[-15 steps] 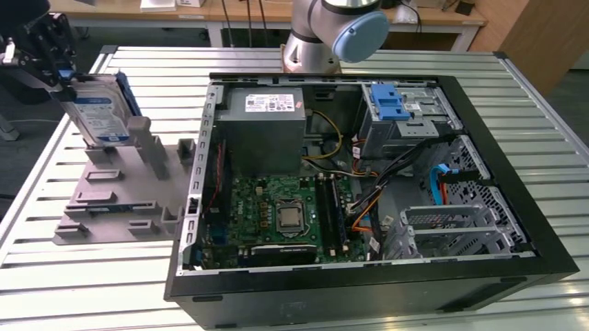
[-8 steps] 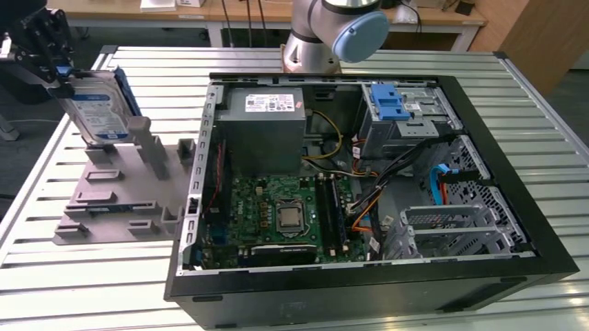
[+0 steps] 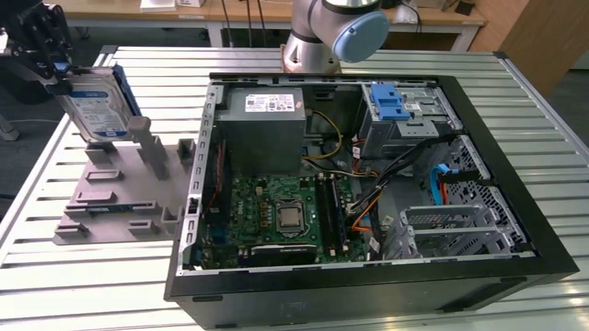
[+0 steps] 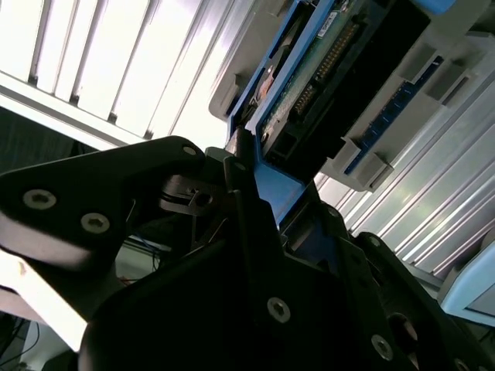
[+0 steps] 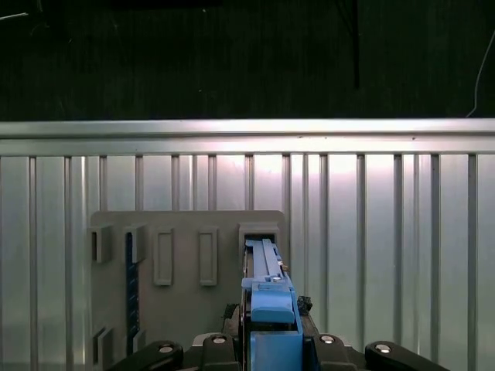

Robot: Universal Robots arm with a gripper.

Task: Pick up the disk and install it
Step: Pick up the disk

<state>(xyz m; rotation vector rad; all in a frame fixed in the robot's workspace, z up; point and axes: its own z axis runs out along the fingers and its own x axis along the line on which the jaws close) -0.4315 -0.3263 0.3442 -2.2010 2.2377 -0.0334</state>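
1. The gripper [image 3: 57, 72] is clamped on the upper end of the disk [image 3: 95, 107], at the exterior view's left.
2. The disk stands upright and slightly tilted, with its label showing. Its lower edge is at the rear slot of the grey holder [image 3: 96, 189]; whether they touch cannot be told.
3. The open computer case [image 3: 368, 286] lies on the slatted table [image 3: 92, 289], just beside the holder.

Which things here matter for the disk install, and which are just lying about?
Job: disk, in the gripper; open computer case.
Lying about: grey fixture plate, power-supply box, motherboard.
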